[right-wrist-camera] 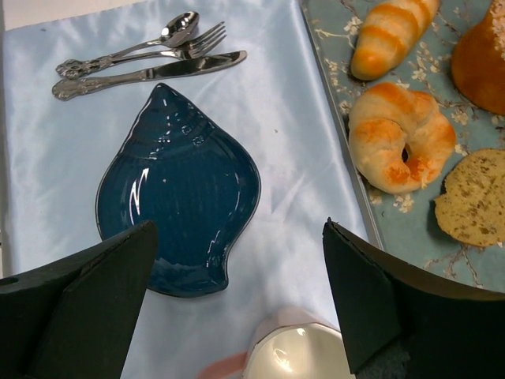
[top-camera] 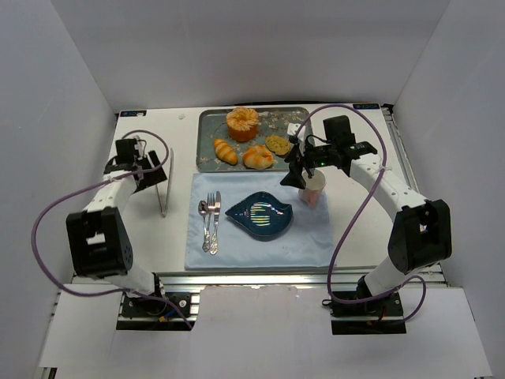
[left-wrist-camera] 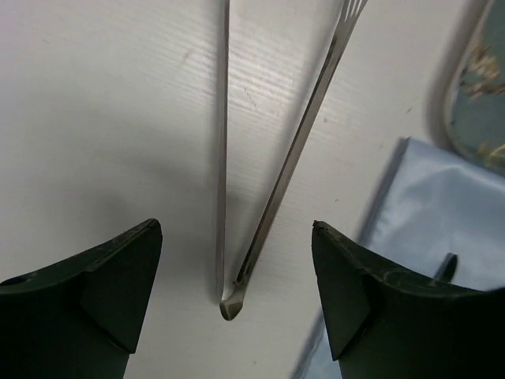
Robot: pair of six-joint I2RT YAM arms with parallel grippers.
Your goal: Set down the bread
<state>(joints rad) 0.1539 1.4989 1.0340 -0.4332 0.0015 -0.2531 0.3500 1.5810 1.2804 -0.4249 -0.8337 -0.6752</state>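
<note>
The bread (top-camera: 242, 122), a large orange-golden ridged bun, sits at the back of the grey tray (top-camera: 207, 126). Only its edge shows at the top right of the right wrist view (right-wrist-camera: 483, 55). My right gripper (top-camera: 298, 167) is open and empty. It hovers over the pink cup (top-camera: 312, 189) at the mat's right side, short of the tray. In its wrist view the right gripper (right-wrist-camera: 238, 237) frames the cup (right-wrist-camera: 304, 351) and the blue shell plate (right-wrist-camera: 181, 189). My left gripper (top-camera: 152, 170) is open and empty over metal tongs (left-wrist-camera: 260, 229) at the far left.
On the tray lie a striped croissant (right-wrist-camera: 392, 33), a smaller pale bun (right-wrist-camera: 398, 134) and a brown slice (right-wrist-camera: 473, 197). A spoon, fork and knife (top-camera: 210, 223) lie on the light blue mat (top-camera: 316, 237) left of the plate (top-camera: 260, 215). White walls enclose the table.
</note>
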